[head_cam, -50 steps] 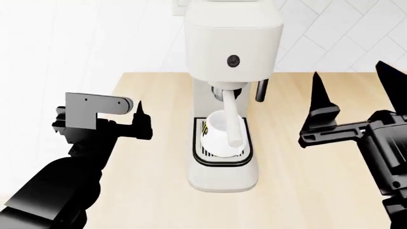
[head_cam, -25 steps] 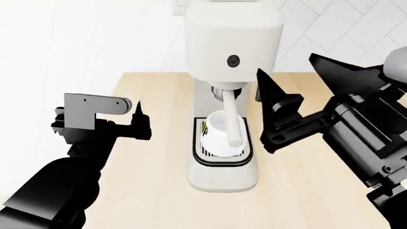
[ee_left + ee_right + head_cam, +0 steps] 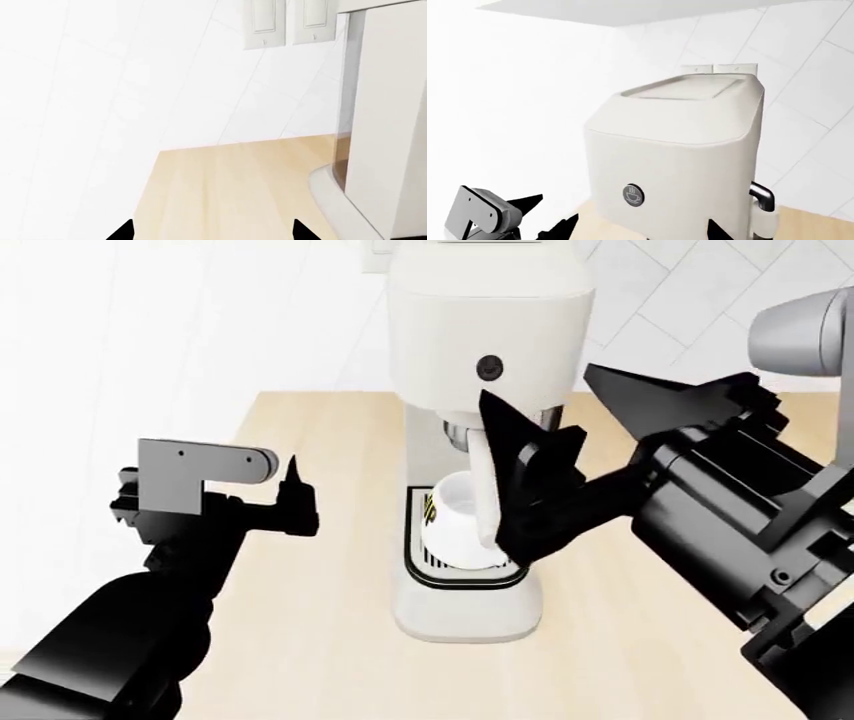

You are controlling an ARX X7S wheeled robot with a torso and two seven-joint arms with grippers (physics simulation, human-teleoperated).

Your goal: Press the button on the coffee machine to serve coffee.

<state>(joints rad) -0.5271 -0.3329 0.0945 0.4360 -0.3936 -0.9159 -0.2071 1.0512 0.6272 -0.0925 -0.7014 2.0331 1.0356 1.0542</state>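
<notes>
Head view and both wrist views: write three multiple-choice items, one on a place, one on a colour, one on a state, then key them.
1. Where does the white cup stand?
A. on the black-rimmed drip grille under the cream spout
B. on the wooden counter left of the machine
C. in the left gripper

2. What colour is the small round button on the tall cream-white coffee machine?
A. red
B. dark grey
C. green

3. How is the right gripper?
A. shut on the cup
B. open, holding nothing
C. out of view

Key: 1 A, the cup sits on the grille below the spout. 2 B, dark with a pale mark. 3 B, its black fingers are spread apart before the machine.
</notes>
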